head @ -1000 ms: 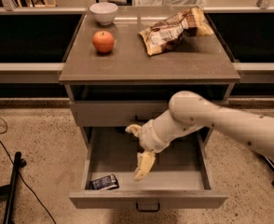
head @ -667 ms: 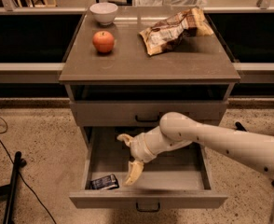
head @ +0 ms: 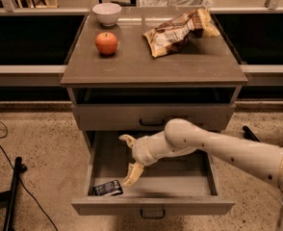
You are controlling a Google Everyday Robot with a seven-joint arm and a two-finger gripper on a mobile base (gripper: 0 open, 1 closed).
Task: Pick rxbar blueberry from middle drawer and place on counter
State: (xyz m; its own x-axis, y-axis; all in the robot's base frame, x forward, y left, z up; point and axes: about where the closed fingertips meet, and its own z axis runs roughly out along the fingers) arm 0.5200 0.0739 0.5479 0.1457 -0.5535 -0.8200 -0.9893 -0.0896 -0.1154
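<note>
The end effector (head: 130,158) has shifted left toward rxbar blueberry (head: 108,187) in middle drawer (head: 180,181).

place: robot lab | cues: robot arm (head: 228,146), lone drawer cabinet (head: 153,117), speckled floor (head: 35,143) | jaws: in middle drawer (head: 180,179)

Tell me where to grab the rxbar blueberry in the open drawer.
Probably pinch the rxbar blueberry across its narrow width from above: it lies flat in the front-left corner of the middle drawer, walls close by. The gripper is open beside it.

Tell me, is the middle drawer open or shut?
Open: the middle drawer is pulled out, the rxbar blueberry lies on its floor, the open tool hangs inside.
</note>
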